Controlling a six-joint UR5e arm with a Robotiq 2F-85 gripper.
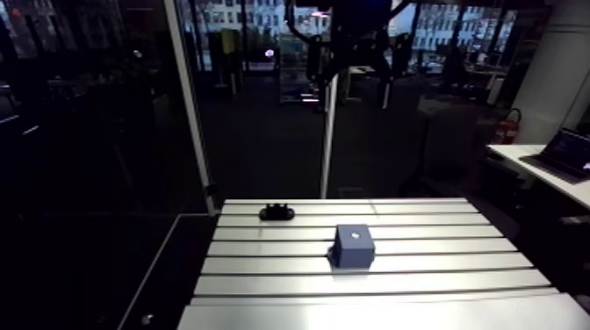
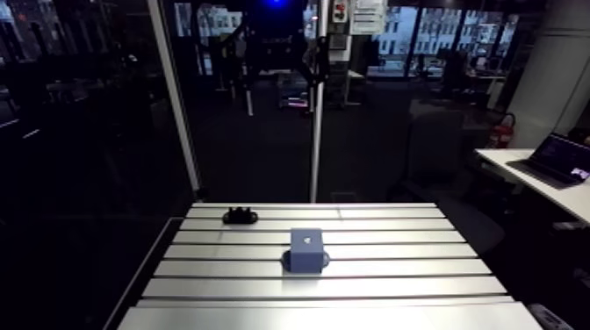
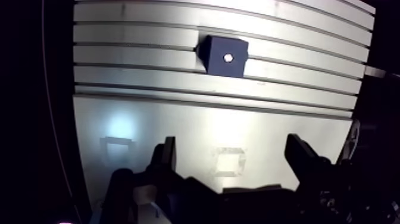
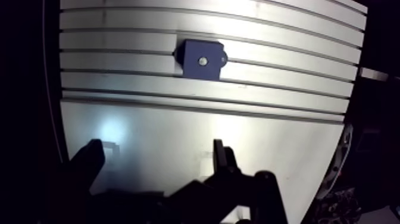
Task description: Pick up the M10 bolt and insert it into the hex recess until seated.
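A dark blue block (image 1: 353, 246) stands on the slotted table (image 1: 439, 263), near its middle. The top face carries a small pale hexagonal spot (image 3: 228, 58). I cannot tell whether this is an empty recess or a bolt head sitting in it. No loose bolt is visible anywhere. In the wrist view my gripper (image 3: 233, 158) hangs high over the smooth front strip of the table, with the block well ahead of it. Its dark fingers (image 3: 168, 156) are spread wide and open, with only bare table between them.
A small black fixture (image 1: 276, 211) sits at the table's back left edge, behind and to the left of the block. A thin upright post (image 1: 328, 132) rises behind the table's rear edge. The table drops off into darkness on the left.
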